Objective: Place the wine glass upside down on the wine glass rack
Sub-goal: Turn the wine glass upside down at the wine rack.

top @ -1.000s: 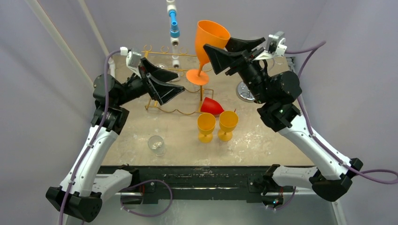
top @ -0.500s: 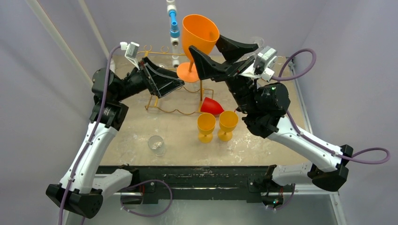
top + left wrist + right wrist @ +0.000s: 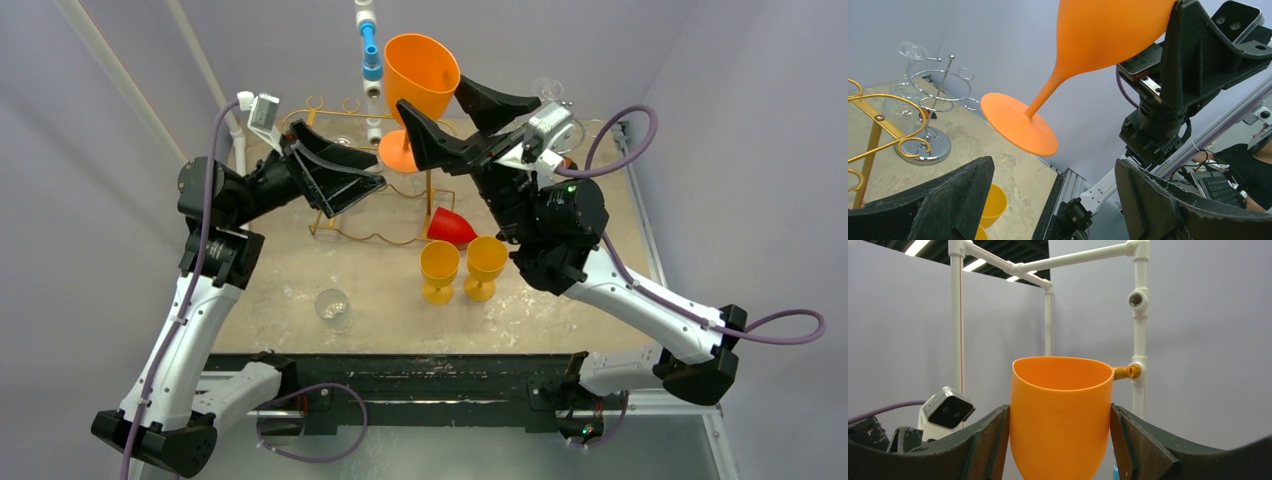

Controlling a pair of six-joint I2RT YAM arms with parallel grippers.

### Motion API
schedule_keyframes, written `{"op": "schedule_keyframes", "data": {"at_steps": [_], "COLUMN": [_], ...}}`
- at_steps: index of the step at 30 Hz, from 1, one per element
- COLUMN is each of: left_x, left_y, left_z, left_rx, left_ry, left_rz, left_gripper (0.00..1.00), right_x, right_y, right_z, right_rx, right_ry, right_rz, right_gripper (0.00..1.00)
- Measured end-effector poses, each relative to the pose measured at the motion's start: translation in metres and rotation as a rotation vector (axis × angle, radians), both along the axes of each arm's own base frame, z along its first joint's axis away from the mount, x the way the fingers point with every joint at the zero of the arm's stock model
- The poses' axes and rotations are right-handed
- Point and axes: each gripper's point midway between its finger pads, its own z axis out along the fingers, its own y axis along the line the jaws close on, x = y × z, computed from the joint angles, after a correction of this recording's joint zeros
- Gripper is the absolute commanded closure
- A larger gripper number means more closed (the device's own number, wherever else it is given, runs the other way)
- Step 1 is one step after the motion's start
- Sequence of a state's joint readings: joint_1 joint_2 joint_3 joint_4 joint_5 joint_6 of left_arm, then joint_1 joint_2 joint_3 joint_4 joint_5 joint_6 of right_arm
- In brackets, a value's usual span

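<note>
An orange wine glass (image 3: 420,72) is held high above the table, mouth up and tilted. My right gripper (image 3: 436,97) is shut on its bowl (image 3: 1062,385), one finger on each side. The glass's round foot (image 3: 1018,125) hangs just above and ahead of my left gripper (image 3: 1054,165), which is open and holds nothing. In the top view my left gripper (image 3: 372,173) sits left of the foot (image 3: 398,153), over the gold wire rack (image 3: 352,236). Part of that rack (image 3: 878,120) shows at the left of the left wrist view.
Two yellow goblets (image 3: 440,270) (image 3: 486,264) stand mid-table, with a red glass (image 3: 450,228) lying behind them. A clear glass (image 3: 335,310) stands near the front. A silver spiral rack (image 3: 933,100) holds a clear glass (image 3: 912,50). A white pipe frame (image 3: 372,60) rises at the back.
My right gripper has carried the orange glass to the left and a little higher. My left gripper has risen and now sits closer to the glass's foot.
</note>
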State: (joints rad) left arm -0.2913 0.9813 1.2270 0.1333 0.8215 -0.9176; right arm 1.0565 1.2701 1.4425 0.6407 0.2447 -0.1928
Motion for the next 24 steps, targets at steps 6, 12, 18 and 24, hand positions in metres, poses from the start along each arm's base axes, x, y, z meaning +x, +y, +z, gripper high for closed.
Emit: {"op": "schedule_keyframes", "data": {"at_steps": [6, 12, 18, 24], "left_x": [0.009, 0.023, 0.040, 0.039], "left_y": [0.001, 0.000, 0.008, 0.007], "left_z": [-0.001, -0.009, -0.009, -0.010], "left_rx": [-0.009, -0.001, -0.026, -0.022], "left_ry": [0.018, 0.052, 0.079, 0.079], "left_rz": [0.037, 0.054, 0.131, 0.128], "left_gripper": [0.11, 0.74, 0.87, 0.57], "right_x": [-0.004, -0.009, -0.019, -0.022], "right_y": [0.013, 0.033, 0.034, 0.035], "right_z": [-0.004, -0.010, -0.005, -0.006], "right_rx": [-0.006, -0.008, -0.017, -0.009], "right_ry": [0.004, -0.010, -0.054, -0.078], "right_rz": [0.026, 0.047, 0.036, 0.034], "right_gripper": [0.55, 0.56, 0.56, 0.57]}}
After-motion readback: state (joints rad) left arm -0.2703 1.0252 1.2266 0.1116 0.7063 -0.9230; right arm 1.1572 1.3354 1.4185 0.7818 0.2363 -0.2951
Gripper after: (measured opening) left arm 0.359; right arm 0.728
